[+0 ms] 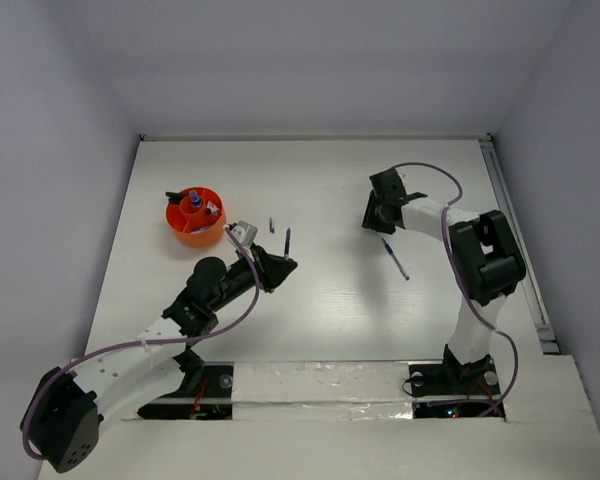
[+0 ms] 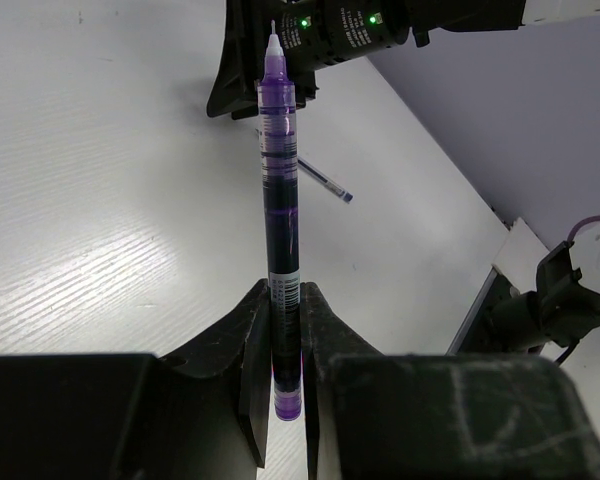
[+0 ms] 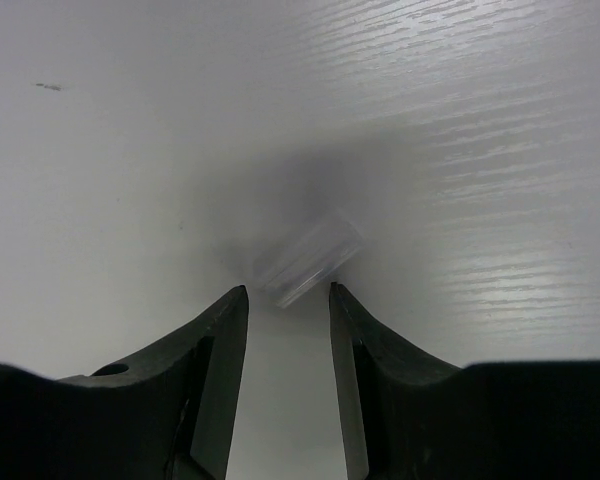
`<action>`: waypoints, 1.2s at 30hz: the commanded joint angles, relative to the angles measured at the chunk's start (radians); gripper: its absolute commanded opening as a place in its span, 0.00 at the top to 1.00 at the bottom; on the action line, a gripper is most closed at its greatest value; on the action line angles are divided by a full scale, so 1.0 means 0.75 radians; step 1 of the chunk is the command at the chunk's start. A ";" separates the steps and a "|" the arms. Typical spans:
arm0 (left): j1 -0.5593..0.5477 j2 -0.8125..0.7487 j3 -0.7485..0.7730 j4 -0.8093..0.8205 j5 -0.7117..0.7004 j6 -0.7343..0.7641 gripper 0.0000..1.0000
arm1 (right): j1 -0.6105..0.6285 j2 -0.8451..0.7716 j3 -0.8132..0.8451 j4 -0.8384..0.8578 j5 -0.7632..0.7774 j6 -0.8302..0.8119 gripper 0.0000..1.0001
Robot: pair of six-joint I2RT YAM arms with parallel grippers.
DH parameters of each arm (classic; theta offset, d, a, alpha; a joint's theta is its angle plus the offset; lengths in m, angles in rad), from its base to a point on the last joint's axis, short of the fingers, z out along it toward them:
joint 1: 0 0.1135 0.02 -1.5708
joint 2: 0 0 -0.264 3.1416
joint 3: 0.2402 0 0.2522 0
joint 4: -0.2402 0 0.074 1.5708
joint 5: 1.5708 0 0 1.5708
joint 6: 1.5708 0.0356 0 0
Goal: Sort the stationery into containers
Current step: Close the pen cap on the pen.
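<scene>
Step in hand: we judge this to be the transfer of the purple pen to the orange cup.
Left hand: clenched on the pen's lower barrel; the pen stands upright, crosswise to the level fingers.
Right hand: released, jaws apart and low over the desk, with nothing between them. A small clear piece lies just beyond the tips, too blurred for us to identify.
Cup location: toward the desk's far left corner, with several items standing in it.
Next move: we expect to close the right hand on the small clear piece while the left holds the pen still.
Pen: slim translucent purple barrel with a white pointed tip.
Cup: round orange plastic with inner dividers.
Desk: white, with a faint wood grain.
Remaining: a thin blue pen lies on the desk's right half.
</scene>
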 commanded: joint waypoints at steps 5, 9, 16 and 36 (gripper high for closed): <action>-0.008 -0.011 -0.004 0.056 -0.004 0.023 1.00 | -0.011 0.044 0.046 -0.040 0.045 -0.048 0.57; -0.008 -0.014 -0.004 0.056 -0.006 0.023 1.00 | -0.011 0.056 0.069 -0.066 0.080 -0.061 0.52; -0.008 -0.009 -0.006 0.058 -0.012 0.027 1.00 | -0.011 0.125 0.136 -0.089 0.100 -0.083 0.49; -0.008 0.089 0.006 0.084 -0.031 0.043 1.00 | 0.004 0.256 0.216 -0.132 0.094 -0.163 0.61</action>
